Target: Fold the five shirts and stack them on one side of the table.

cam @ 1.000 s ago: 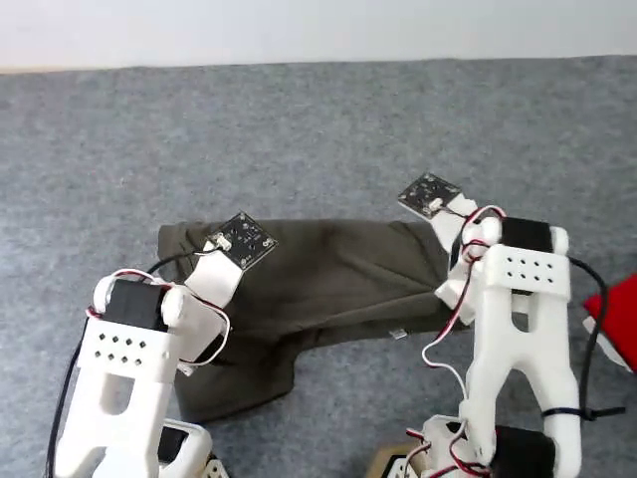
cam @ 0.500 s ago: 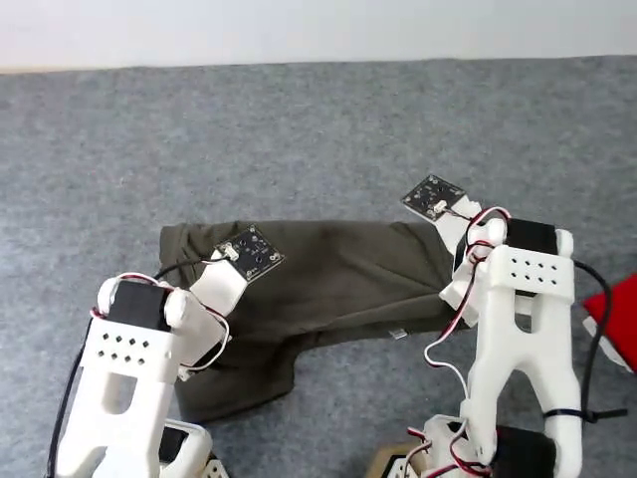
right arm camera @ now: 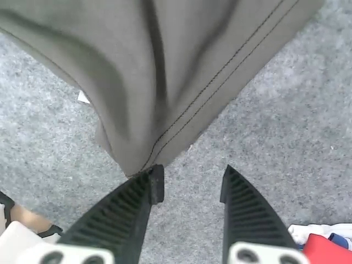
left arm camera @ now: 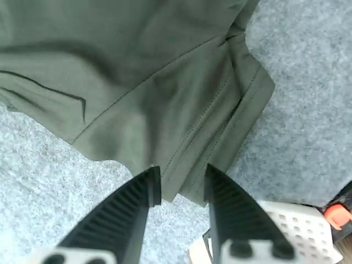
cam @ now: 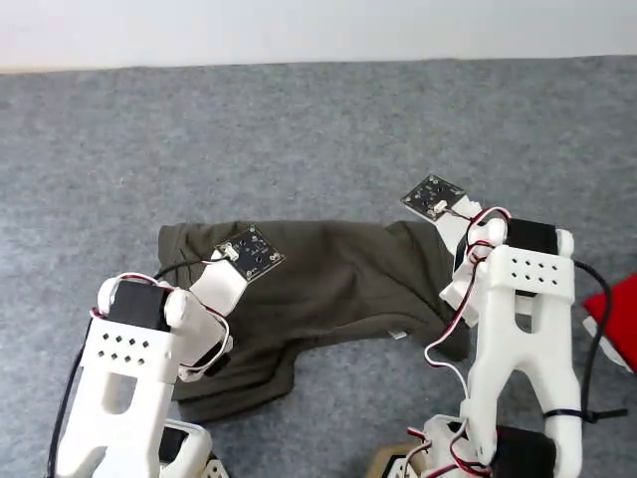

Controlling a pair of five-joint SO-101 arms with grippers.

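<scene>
1. From above, I see the olive shirt (cam: 338,279) lying rumpled across the middle of the frame on the grey table (cam: 299,129), one flap trailing toward the lower left.
2. The left arm (cam: 129,368) at lower left and the right arm (cam: 518,309) at lower right hang over the shirt's two ends, and from above each one covers its own claw.
3. My left wrist view fills that in: the left claw (left arm camera: 180,184) is spread apart, its jaws straddling the shirt's stitched hem edge.
4. In the right wrist view the right claw (right arm camera: 190,184) is also spread. Its gap is over bare table, and one jaw tip is at the shirt's corner.
5. A red cloth (cam: 622,319) sits at the right edge from above.
</scene>
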